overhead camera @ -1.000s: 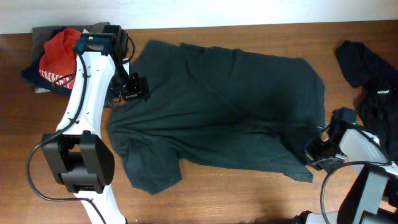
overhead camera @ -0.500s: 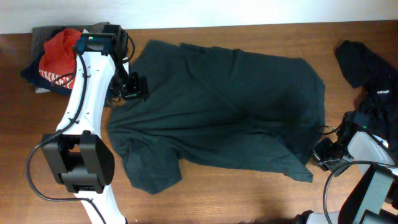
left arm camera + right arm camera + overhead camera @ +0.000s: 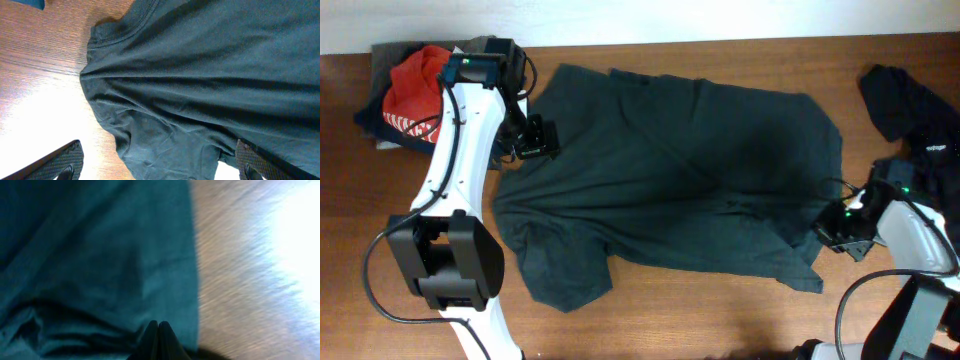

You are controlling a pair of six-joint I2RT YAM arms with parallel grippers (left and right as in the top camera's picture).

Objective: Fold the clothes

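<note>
Overhead, we note the dark shirt [image 3: 680, 180] lying spread on the table [image 3: 720, 310], not yet folded: left claw [image 3: 535, 140] apart over its collar edge, right claw [image 3: 828, 237] pressed together at its hem corner, so next likely means gripping both edges.

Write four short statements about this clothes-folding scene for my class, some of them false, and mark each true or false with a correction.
1. The dark T-shirt lies spread on the wooden table. True.
2. The left gripper is shut. False: its fingers stand wide open over the T-shirt.
3. The right gripper is shut, at the T-shirt's edge. True.
4. The red garment lies on the T-shirt. False: it sits in a pile apart from it, at the table's left end.
</note>
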